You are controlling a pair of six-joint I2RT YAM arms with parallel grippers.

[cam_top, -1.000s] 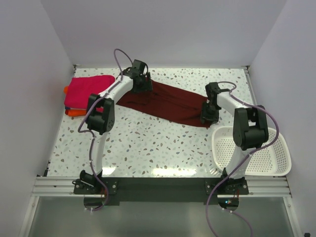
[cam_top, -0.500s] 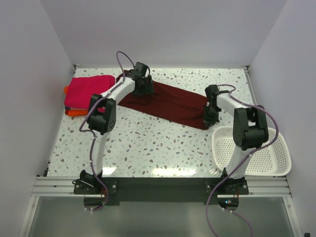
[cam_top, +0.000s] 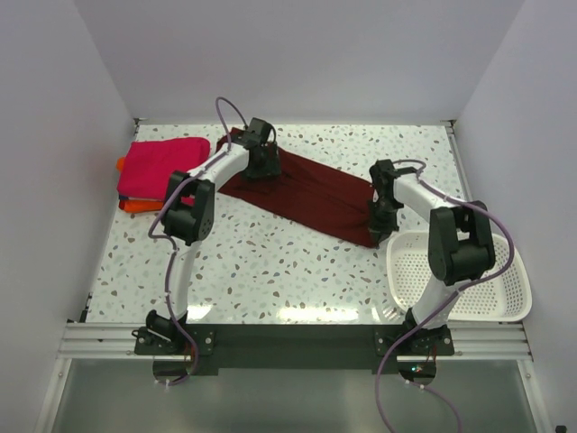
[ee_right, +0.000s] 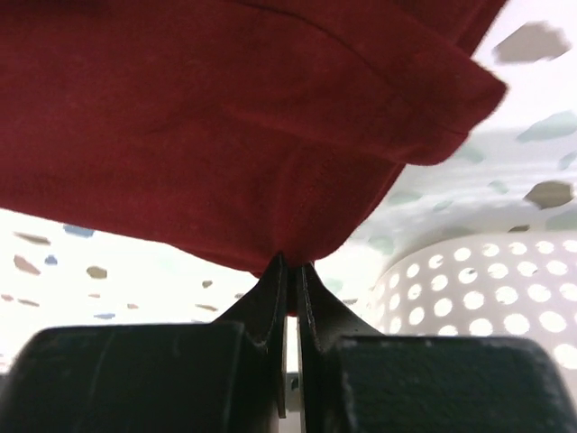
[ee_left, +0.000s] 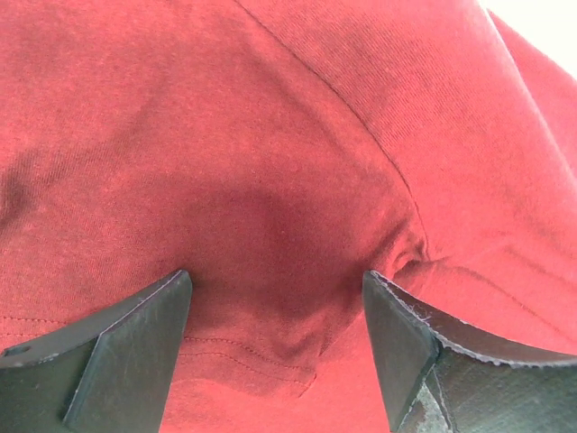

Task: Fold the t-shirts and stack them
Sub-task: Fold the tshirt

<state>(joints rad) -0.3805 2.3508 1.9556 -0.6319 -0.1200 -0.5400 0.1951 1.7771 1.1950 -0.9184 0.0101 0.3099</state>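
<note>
A dark maroon t-shirt [cam_top: 311,191] lies stretched diagonally across the middle of the table. My right gripper [cam_top: 379,219] is shut on its lower right edge; the right wrist view shows the maroon t-shirt [ee_right: 234,135] pinched between closed fingertips [ee_right: 290,263] and lifted off the table. My left gripper [cam_top: 262,162] hovers over the shirt's upper left end, open, with its fingers [ee_left: 135,334] pressed down on either side of a fold of the maroon cloth [ee_left: 270,162]. A magenta-pink t-shirt [cam_top: 162,167] sits folded on an orange one [cam_top: 133,206] at the far left.
A white slotted basket [cam_top: 460,275] stands at the right front, close beside the right gripper; its perforated wall [ee_right: 478,289] shows just to the right of the fingers. White walls enclose the speckled table [cam_top: 270,262] on three sides.
The right gripper has closed on the shirt's lower right edge and pulled it slightly toward the front. The left gripper shifted a little toward the front over the shirt's upper end.
</note>
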